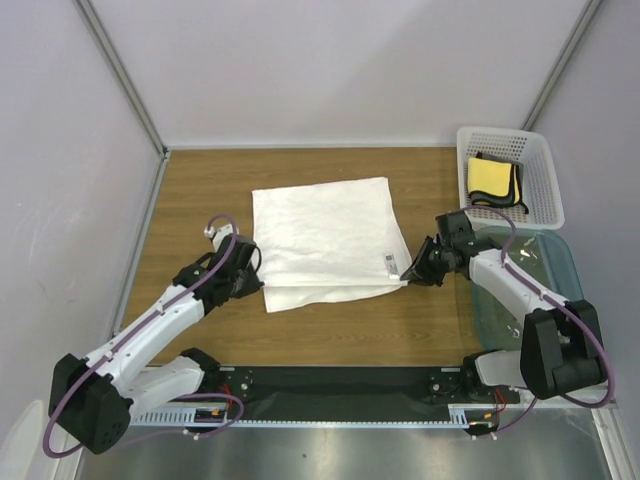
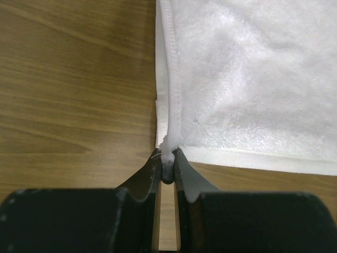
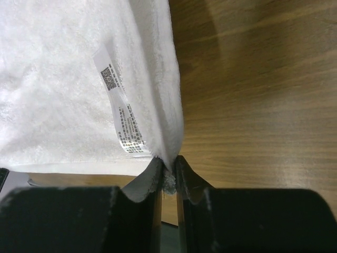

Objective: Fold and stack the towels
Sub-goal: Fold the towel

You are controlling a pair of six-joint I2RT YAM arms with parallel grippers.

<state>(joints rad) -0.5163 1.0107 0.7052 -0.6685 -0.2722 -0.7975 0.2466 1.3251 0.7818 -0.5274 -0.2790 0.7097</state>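
Basket [image 1: 546, 186] far right, yellow towel [image 1: 490, 177] inside

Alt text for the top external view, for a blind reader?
Two robot arms pinch the near corners of a large white towel lying on a wooden table, the left gripper at its left corner, the right gripper at its right. A yellow towel sits in a white basket at the far right.

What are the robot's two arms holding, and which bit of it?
Both hold the white towel: the left jaws pinch its near left corner, the right jaws its near right corner, beside the label.
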